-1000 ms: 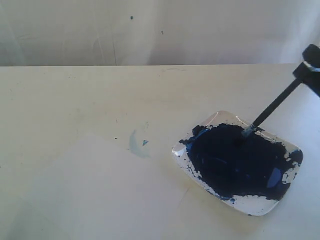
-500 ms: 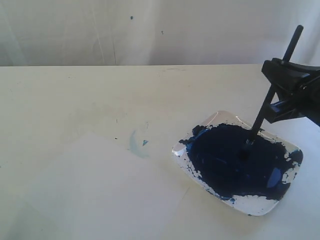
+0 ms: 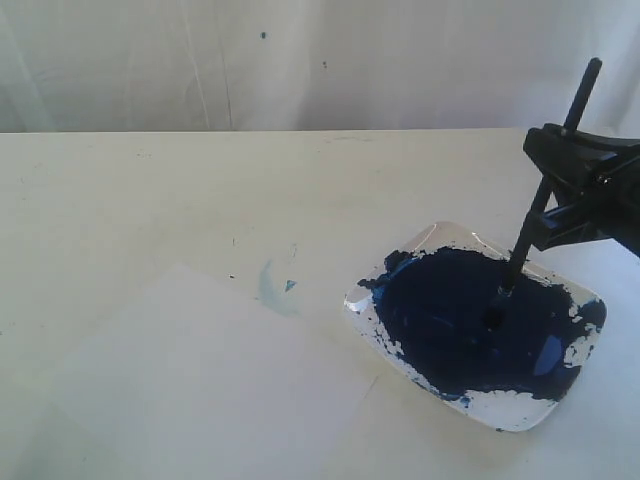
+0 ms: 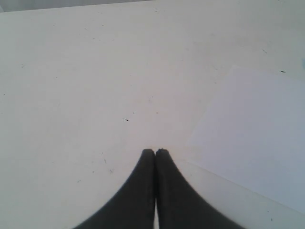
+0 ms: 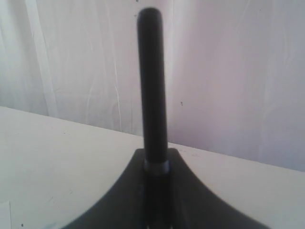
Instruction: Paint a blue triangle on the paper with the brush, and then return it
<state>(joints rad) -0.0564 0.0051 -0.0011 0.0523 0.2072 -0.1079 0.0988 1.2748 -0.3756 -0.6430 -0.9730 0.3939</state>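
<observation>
My right gripper [image 3: 548, 195] is shut on the brush [image 3: 520, 255] partway up its thin black handle. The brush stands steeply, and its tip is sunk in the dark navy paint [image 3: 450, 320] of a white tray. In the right wrist view the handle [image 5: 150, 86] rises straight up between the closed jaws of the right gripper [image 5: 156, 162]. The paper [image 3: 200, 380] lies at the front left, off-white with faint edges and bare. No blue triangle is in view. My left gripper [image 4: 155, 151] is shut and empty over the table beside the paper [image 4: 252, 133]; the exterior view does not show it.
The paint tray [image 3: 520, 415] sits at the front right, its rim smeared with dark paint. A pale blue smudge [image 3: 272, 290] with a tiny blue fleck marks the table beyond the paper's far corner. A white curtain hangs behind the table's back edge.
The right gripper has come in from the right edge. The brush has swung from a low slant to nearly upright, and its tip has slid from the tray's far rim into the paint.
</observation>
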